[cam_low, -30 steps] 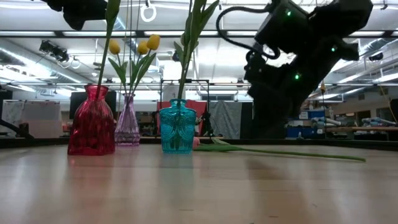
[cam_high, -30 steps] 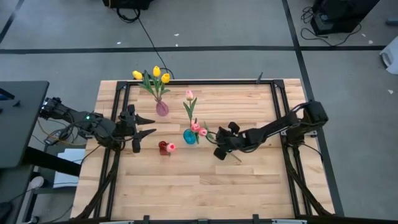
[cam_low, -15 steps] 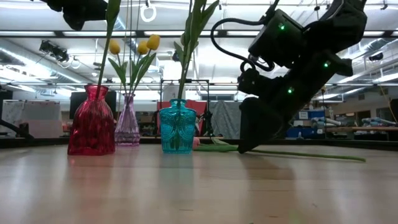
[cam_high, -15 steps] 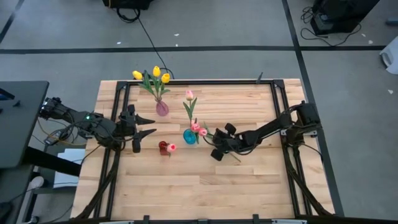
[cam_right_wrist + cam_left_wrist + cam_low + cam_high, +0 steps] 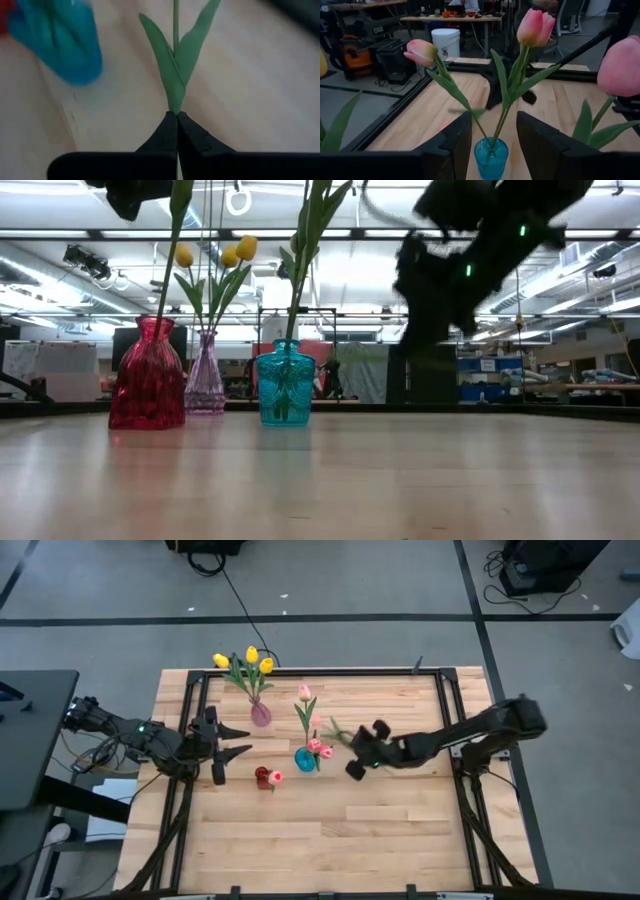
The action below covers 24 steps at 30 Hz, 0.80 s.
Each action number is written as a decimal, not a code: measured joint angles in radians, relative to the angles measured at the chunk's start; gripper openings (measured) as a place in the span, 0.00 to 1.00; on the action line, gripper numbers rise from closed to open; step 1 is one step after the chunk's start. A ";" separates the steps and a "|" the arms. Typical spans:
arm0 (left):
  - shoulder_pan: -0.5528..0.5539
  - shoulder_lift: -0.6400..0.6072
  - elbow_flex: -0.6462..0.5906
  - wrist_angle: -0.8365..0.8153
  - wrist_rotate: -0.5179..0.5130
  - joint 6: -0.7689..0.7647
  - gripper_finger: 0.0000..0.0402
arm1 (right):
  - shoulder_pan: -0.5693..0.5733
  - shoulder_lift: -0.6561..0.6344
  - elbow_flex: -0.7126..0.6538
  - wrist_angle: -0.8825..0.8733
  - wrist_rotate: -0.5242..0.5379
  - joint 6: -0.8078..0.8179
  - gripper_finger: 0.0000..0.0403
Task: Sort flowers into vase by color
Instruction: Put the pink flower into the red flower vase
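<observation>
Right claw (image 5: 176,122) pinches stem (image 5: 175,15) — bloom unseen.

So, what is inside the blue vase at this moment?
The blue vase holds pink tulips on green stems; the left wrist view shows three heads above it and the stems entering its neck. The stem ends inside are hidden by the tinted glass.

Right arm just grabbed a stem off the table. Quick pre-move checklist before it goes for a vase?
1. Right gripper jaws shut on the flower stem: ok.
2. Stem lifted off the table: ok.
3. Colour of the held flower's head: cannot tell, not visible.
4. Teal vase upright, pink tulips inside: ok.
5. Left gripper waits beside the purple vase, jaws open, away from the right arm: ok.
</observation>
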 joint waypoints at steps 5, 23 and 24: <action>0.035 0.001 0.030 0.008 0.008 0.048 0.35 | -0.032 -0.254 0.006 0.004 0.087 -0.147 0.01; 0.190 0.272 0.330 -0.002 0.220 0.173 0.25 | -0.032 -0.354 0.304 0.299 -0.323 -0.456 0.02; 0.190 0.294 0.352 0.007 0.241 0.174 0.25 | -0.018 -0.333 0.328 0.299 -0.334 -0.457 0.02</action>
